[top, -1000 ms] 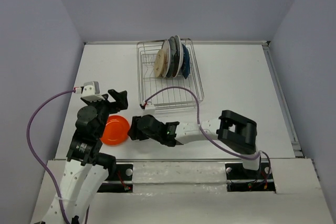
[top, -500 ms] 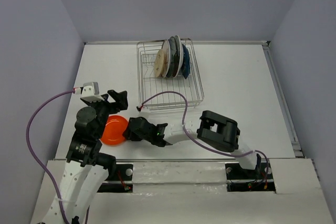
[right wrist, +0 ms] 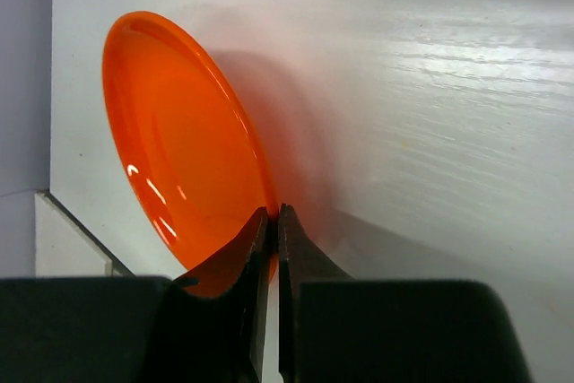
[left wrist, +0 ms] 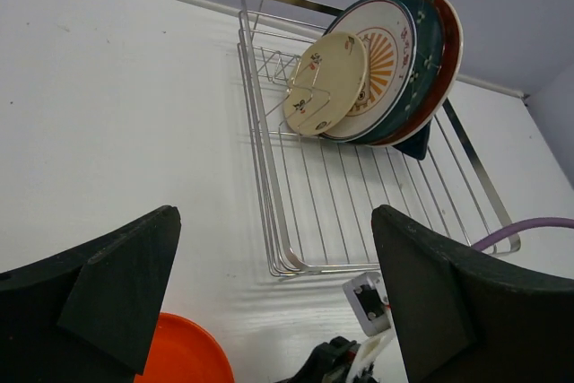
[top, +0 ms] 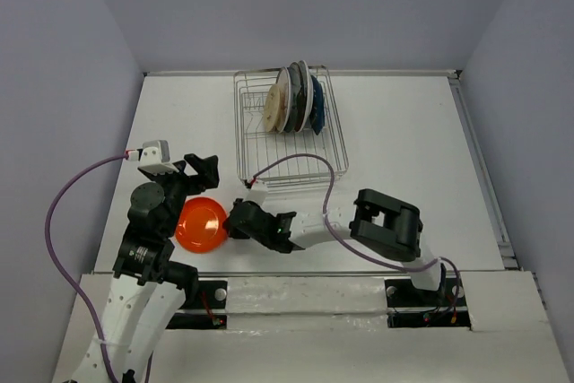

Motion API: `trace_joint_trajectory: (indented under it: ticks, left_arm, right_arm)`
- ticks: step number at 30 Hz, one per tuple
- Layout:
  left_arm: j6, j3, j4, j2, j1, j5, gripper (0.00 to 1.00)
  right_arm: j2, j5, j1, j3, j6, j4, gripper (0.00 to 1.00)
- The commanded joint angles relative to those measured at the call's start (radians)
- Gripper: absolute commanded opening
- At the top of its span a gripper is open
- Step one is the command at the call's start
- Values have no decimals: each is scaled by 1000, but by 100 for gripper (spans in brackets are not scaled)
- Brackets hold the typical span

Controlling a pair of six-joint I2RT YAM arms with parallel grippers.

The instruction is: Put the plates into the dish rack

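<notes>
White table [top: 404, 132], under both arms.

Dish rack [top: 291, 163], silver wire, well ahead of both jaw pairs; in the left wrist view framed between the two left fingers [left wrist: 117, 284], with the stretch nearest the jaws bare [left wrist: 359, 213].

Five plates upright at the rack's far end, packed face to face. Going away from the left jaws: cream plate [left wrist: 327, 82], white sunburst plate [left wrist: 381, 69], teal-grey plate [left wrist: 430, 69], red plate [left wrist: 453, 33]. Dark blue plate [left wrist: 414, 143] showing only as a wedge below the stack.

Glossy orange plate [top: 199, 223], outside the rack, between the two grippers and just below the left jaws. Tilted up on edge in the right wrist view [right wrist: 179, 141], with its near rim inside the right jaws. Contact of its far rim with the table: cannot tell.

Left gripper [top: 190, 181], just above the orange plate. Jaws spread wide, nothing between them.

Right gripper [top: 231, 221], at the orange plate's rim on the side toward the right arm. Jaws pinched together on that rim, fingertips [right wrist: 256, 239] nearly meeting across the thin edge.
</notes>
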Motion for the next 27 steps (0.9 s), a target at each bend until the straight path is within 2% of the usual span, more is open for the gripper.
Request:
trace_joint_trajectory:
  ticks: [1, 7, 17, 21, 24, 27]
  left_arm:
    - [-2, 30, 65, 2, -4, 16, 99]
    - [2, 24, 85, 8, -5, 75, 99]
    - [5, 26, 93, 14, -4, 102, 98]
    - [3, 19, 102, 22, -5, 164, 96]
    - [-5, 15, 116, 37, -5, 220, 95]
    - [-11, 12, 124, 68, -2, 276, 93]
  right_arm:
    - [-172, 243, 56, -55, -159, 3, 7]
    - [-344, 388, 56, -77, -385, -65, 7]
    - [-565, 169, -122, -156, -515, -105, 7]
    - [-645, 45, -234, -221, -513, -74, 7]
    - [-715, -75, -278, -283, -535, 5, 7]
    - [-740, -161, -311, -287, -559, 12, 7]
